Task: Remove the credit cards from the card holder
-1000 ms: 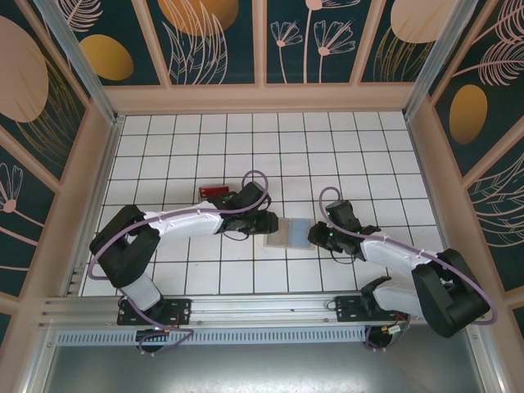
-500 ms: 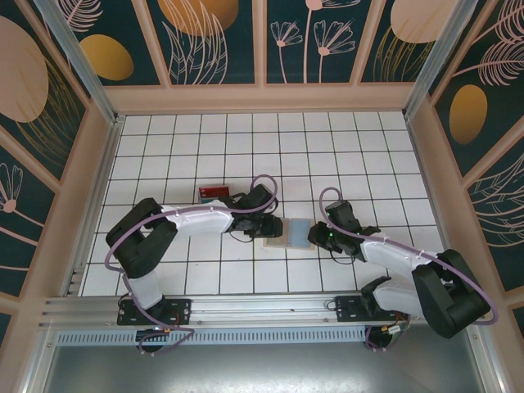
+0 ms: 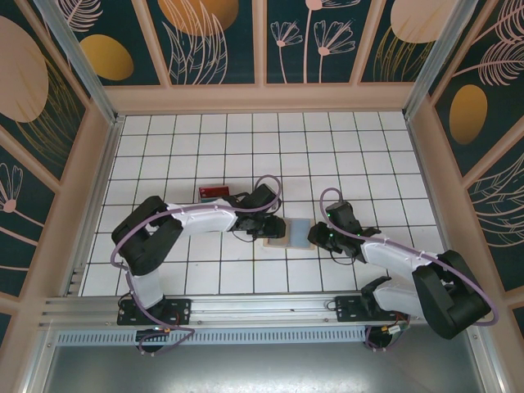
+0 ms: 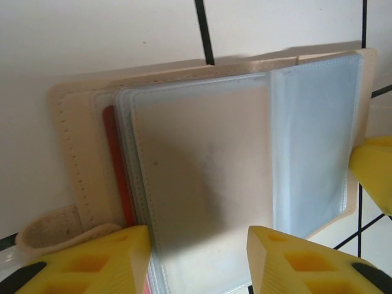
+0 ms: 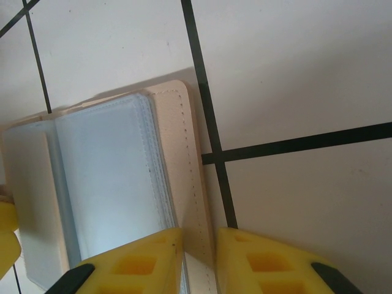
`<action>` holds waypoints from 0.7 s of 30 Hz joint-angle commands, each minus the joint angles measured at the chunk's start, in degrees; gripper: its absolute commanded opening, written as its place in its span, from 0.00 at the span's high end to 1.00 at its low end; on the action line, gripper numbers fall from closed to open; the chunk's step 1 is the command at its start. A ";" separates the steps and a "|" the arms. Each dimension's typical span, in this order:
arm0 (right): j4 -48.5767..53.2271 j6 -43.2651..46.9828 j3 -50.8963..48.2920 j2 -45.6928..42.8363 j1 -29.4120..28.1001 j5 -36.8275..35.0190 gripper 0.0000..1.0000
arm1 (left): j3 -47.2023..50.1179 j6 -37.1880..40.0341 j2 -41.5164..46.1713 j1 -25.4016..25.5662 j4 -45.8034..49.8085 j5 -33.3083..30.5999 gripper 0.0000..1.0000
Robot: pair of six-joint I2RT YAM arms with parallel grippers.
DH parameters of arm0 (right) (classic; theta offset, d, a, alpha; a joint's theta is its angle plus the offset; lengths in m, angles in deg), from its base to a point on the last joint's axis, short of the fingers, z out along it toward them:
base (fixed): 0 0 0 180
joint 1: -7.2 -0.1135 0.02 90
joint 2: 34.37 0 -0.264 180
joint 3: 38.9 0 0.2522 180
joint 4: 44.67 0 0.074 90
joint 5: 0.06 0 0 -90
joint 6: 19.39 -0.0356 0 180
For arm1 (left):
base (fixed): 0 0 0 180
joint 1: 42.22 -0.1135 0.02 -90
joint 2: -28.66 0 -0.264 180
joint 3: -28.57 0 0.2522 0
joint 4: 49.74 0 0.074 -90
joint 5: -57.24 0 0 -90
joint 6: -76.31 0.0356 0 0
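Two grippers met at the open card holder [image 3: 293, 232] on the table [image 3: 205, 147]. The right gripper [image 5: 199, 245], unmoved, had its jaws parted over the tan edge. The left gripper [image 4: 199, 245] had slid in, jaws spread over the frosted sleeves [image 4: 202, 159], which hid all but one red card [image 4: 116, 165] edge. Beyond lay another red card [image 3: 213, 192], detail unclear.

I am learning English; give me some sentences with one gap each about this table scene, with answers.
The card holder lies ___, its clear sleeves showing. The right claw rests at its ___ cover edge. Beyond the left arm, a loose ___ card lies on the table. Answers: open; tan; red.
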 commanded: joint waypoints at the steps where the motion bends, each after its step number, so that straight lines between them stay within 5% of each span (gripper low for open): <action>1: -1.77 -1.34 -2.21 2.51 -1.55 2.27 0.76 | -1.04 2.05 -1.64 0.90 -0.69 2.81 0.52; 10: -1.70 -1.33 -2.04 2.94 -1.55 2.17 0.76 | -1.21 2.95 -0.86 1.19 -2.93 4.61 0.34; 21: -1.87 -1.33 -1.86 3.57 -1.55 2.14 0.76 | -1.83 3.62 -1.08 1.27 -4.77 7.42 0.34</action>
